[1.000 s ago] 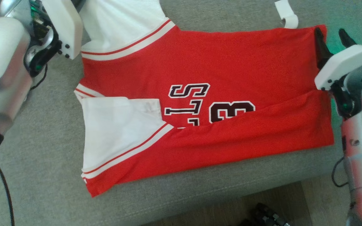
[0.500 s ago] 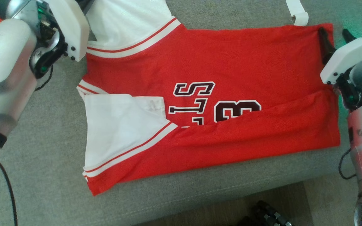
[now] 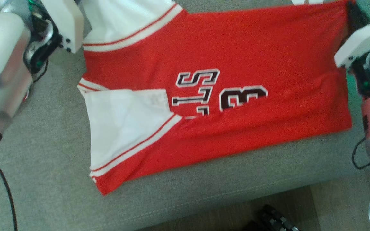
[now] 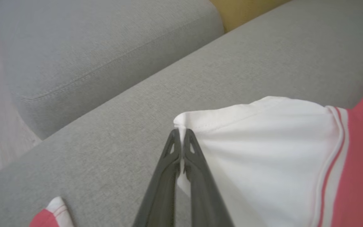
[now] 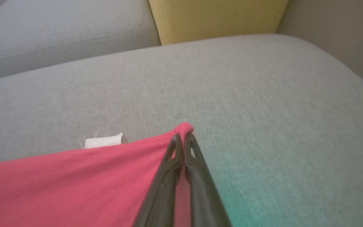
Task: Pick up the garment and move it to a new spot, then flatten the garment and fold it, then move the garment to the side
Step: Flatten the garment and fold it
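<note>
While the wide grey fabric sofa seat [image 3: 43, 160] carries the red jersey with white sleeves and dark lettering [image 3: 236, 48], spread flat with its near edge folded over, both arms have hold of it! The left gripper [image 4: 180, 138] is clamped on the far white sleeve's corner. The right gripper [image 5: 181, 138] pinches the far red hem corner, near a small white strip [image 5: 104, 141].

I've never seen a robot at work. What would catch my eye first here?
A big red jersey with white sleeves and dark lettering lies spread across a grey sofa, its near edge folded over. The left gripper is shut on the corner of a white sleeve, the right gripper on a red hem corner. A yellow cushion stands behind the seat.
</note>
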Tool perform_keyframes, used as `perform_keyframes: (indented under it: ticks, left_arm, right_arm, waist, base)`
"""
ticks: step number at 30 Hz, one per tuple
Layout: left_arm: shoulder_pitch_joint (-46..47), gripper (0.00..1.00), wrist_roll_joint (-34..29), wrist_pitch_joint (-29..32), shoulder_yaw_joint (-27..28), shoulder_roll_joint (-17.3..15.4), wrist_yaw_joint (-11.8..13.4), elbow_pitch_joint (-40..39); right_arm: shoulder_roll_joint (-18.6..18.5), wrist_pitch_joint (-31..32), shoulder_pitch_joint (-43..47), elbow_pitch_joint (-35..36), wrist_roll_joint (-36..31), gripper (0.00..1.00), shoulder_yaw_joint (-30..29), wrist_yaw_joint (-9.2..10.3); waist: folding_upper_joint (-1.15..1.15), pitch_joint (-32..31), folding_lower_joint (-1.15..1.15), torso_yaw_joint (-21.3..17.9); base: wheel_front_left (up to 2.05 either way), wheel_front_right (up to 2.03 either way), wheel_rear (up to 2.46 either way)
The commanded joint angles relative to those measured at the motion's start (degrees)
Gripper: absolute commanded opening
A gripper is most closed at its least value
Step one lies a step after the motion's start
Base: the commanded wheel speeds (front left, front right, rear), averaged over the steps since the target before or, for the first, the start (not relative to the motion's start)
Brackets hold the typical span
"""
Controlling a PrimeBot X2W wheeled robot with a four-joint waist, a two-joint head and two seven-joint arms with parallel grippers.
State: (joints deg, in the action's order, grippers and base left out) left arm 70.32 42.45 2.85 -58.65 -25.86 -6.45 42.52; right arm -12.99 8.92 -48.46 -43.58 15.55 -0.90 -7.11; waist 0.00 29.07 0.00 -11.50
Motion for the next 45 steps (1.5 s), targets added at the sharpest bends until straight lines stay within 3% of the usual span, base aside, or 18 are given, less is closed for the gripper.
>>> perform_keyframes:
  ticks: [1, 9, 13, 22, 33, 45]
  left_arm:
    - [4.0, 0.00, -0.4, -0.9, 2.5, -2.2, 0.9, -0.5]
    - [7.6, 0.00, -2.2, -6.6, 3.7, -1.2, 3.7, 2.0]
    - [9.9, 0.00, -3.2, -11.2, 4.3, 0.8, 4.9, 4.2]
    - [9.3, 0.00, -4.9, -14.9, 1.9, 3.2, 2.9, 8.6]
    - [2.3, 0.00, -6.6, -13.8, -3.3, -0.4, 0.9, 4.3]
    - [-8.7, 0.00, -5.9, -6.8, -7.5, -8.2, 2.7, -13.7]
  right_arm:
    - [-1.0, -1.0, -1.8, 1.7, -0.2, 0.00, 0.4, -0.37]
    - [-1.6, -7.2, -7.5, 0.1, -1.7, 0.00, 0.2, -0.37]
    - [-1.1, -11.7, -11.4, -2.1, -2.0, 0.00, -1.0, -0.37]
    - [-2.0, -14.4, -10.2, -6.3, 0.1, 0.00, 2.3, -0.37]
    - [-6.5, -12.8, -2.2, -6.3, 7.0, 0.00, 7.0, -0.37]
    - [-11.4, -5.6, 6.5, -3.3, 12.6, 0.00, 11.3, -0.37]
  waist:
    - [0.00, 0.1, 0.00, 0.1]
    - [0.00, 1.6, 0.00, 0.6]
    - [0.00, 2.7, 0.00, 1.5]
    - [0.00, 1.4, 0.00, 3.2]
    - [0.00, -5.2, 0.00, 5.6]
    - [0.00, -10.6, 0.00, 7.1]
  base:
    - [0.00, 0.00, 0.00]
    - [0.00, 0.00, 0.00]
    - [0.00, 0.00, 0.00]
    - [0.00, 0.00, 0.00]
    - [0.00, 0.00, 0.00]
    - [0.00, 0.00, 0.00]
